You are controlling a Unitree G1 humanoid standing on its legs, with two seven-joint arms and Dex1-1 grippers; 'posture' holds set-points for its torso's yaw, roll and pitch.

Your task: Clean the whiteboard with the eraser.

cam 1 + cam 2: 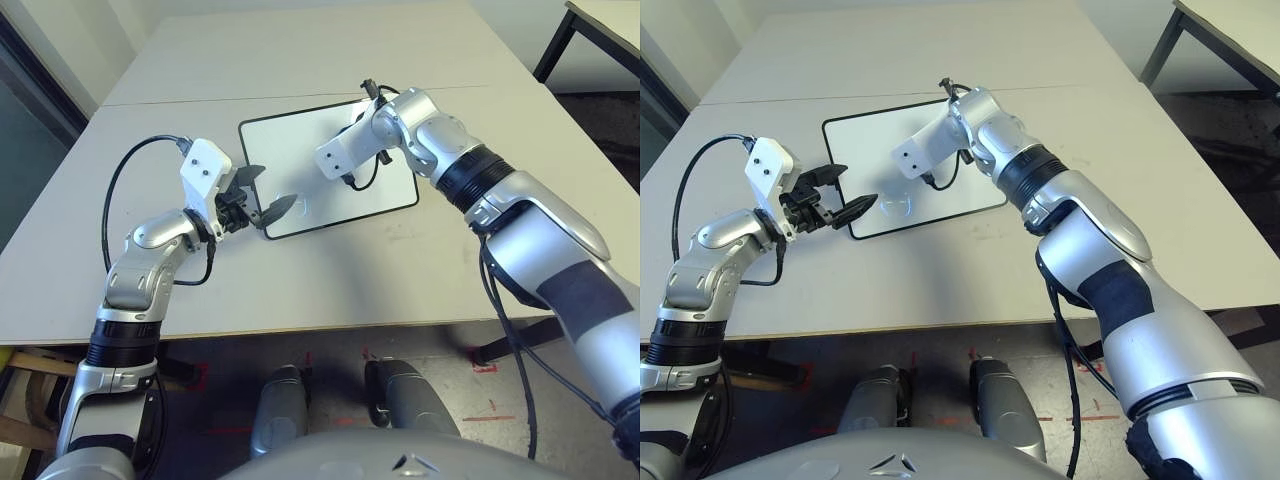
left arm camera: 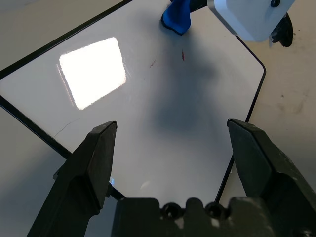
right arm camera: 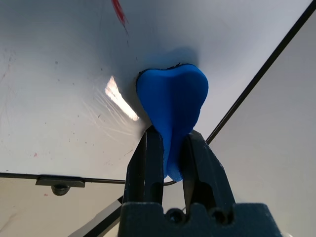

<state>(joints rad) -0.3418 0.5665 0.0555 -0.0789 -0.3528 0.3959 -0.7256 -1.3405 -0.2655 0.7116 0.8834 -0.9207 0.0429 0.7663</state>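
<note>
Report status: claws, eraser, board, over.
Right claw shut on blue eraser, pressed to whiteboard. Left claw open at board's edge. Red mark remains.

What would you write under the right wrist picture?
Right hand presses the blue eraser onto the whiteboard.

Right arm (image 1: 440, 150) overhangs the whiteboard (image 1: 290, 150) at 3 o'clock; left gripper (image 1: 262, 195) blocks its 7 o'clock corner; surrounding surface (image 1: 300, 60) open.

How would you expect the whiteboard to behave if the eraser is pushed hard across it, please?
The whiteboard looks flat, thin and glossy, so it probably slides on the smooth table rather than tips. The open left gripper stands at its near corner, not clamping it. The eraser, pinched in the right gripper, likely drags it along.
</note>
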